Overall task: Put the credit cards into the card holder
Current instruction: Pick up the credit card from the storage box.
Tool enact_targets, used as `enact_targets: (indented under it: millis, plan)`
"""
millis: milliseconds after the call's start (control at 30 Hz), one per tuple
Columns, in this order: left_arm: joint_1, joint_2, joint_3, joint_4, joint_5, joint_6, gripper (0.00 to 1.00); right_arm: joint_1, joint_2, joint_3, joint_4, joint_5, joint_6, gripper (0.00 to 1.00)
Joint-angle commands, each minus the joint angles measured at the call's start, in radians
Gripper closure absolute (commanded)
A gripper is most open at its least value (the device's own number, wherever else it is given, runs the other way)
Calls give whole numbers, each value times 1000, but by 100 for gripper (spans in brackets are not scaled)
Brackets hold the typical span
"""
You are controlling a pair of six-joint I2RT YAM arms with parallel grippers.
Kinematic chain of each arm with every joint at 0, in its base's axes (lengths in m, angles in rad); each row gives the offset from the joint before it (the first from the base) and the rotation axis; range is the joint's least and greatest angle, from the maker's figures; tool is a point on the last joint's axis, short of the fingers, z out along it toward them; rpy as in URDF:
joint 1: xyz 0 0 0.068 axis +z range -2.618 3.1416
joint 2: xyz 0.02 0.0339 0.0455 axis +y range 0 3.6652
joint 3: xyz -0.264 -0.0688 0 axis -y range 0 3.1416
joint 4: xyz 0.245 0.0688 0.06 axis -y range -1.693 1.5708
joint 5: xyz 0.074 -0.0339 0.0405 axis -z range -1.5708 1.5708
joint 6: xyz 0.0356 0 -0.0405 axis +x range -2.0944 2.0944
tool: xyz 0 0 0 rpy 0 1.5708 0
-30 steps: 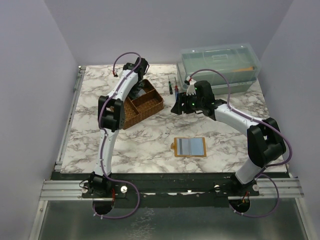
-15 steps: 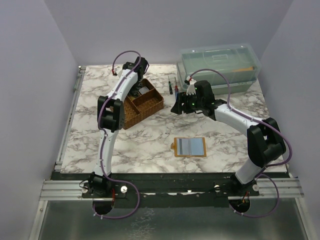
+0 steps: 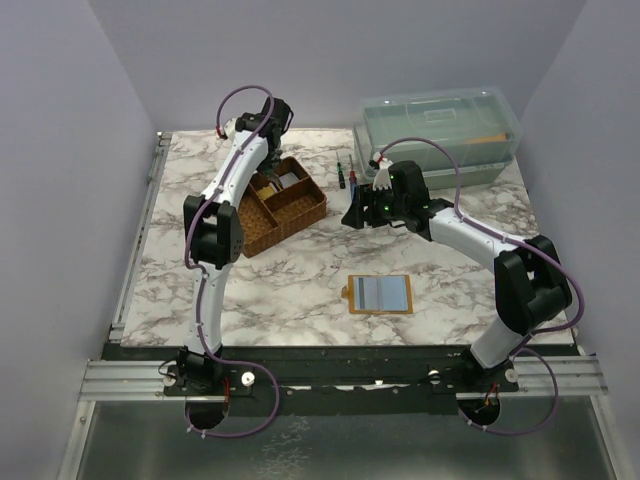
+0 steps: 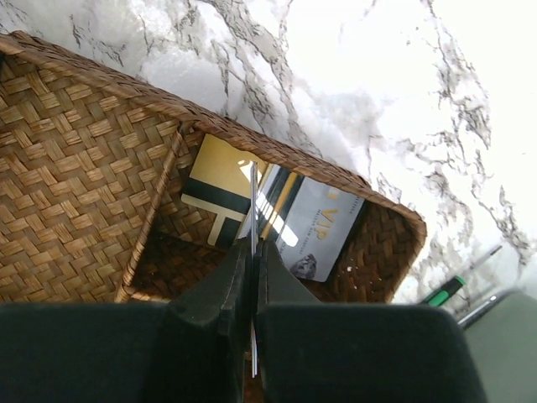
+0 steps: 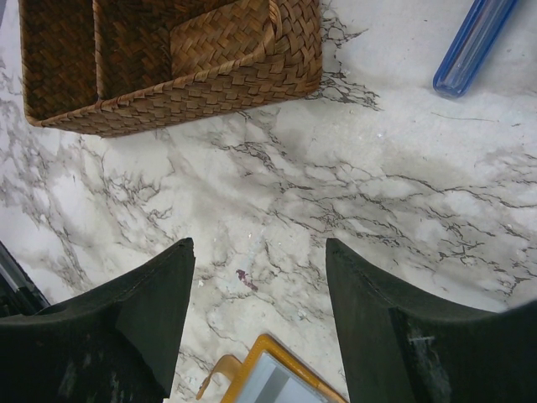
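One of the credit cards [image 4: 252,201] is seen edge-on as a thin pale line. It is pinched between the pressed-together fingers of the left gripper [image 4: 253,260], above the end compartment of the woven tray [image 3: 295,222]. That compartment faces the table's far edge. Two more cards lie flat in it: a grey card [image 4: 323,231] partly overlapping a gold-and-black card [image 4: 210,180]. Whether the pinched card's lower edge has cleared them cannot be told, since the fingers hide it.

The card holder [image 3: 380,293] lies open and flat on the table [image 3: 300,300], close to the near edge and a little right of centre, well apart from the tray. Its pale inner face is up. The right gripper [image 5: 258,252] hovers with fingers spread and holds nothing. It sits over bare marble between the tray and the holder, whose orange corner shows just below its fingers in the right wrist view.

The step in hand looks like the pick of a first card. The next move calls for lifting it out of the compartment and carrying it to the right, to hand it over to the right gripper. The right gripper is well placed to take the card from the left one.
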Motion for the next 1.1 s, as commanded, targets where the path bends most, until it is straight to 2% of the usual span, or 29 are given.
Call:
enact_targets:
  millis: [0,200,300,467,600,667,733,867,1000,1067]
  plan:
    - [5,-56,14,13,34,11,100,4,-13,1,12,7,5,33]
    - [20,-79,-9,55,69,50,100,6,22,41,29,-30,7,33]
    - [44,-98,-22,88,146,102,100,25,45,60,136,-93,-29,31]
    - [95,-130,-54,164,333,302,100,108,155,183,302,-75,-180,30]
    - [135,-231,-217,330,493,513,100,113,263,275,464,-156,-222,30]
    - [159,-300,-370,451,609,588,100,113,316,335,492,-150,-170,30]
    - [179,-371,-504,580,725,652,100,114,381,448,413,-83,-47,31]
    - [222,-480,-694,804,880,723,100,112,497,608,307,-74,222,39]
    - [277,-563,-858,1064,1096,708,100,108,544,632,345,-146,447,42]
    - [323,-596,-952,1279,1195,641,100,105,569,655,351,-187,530,43]
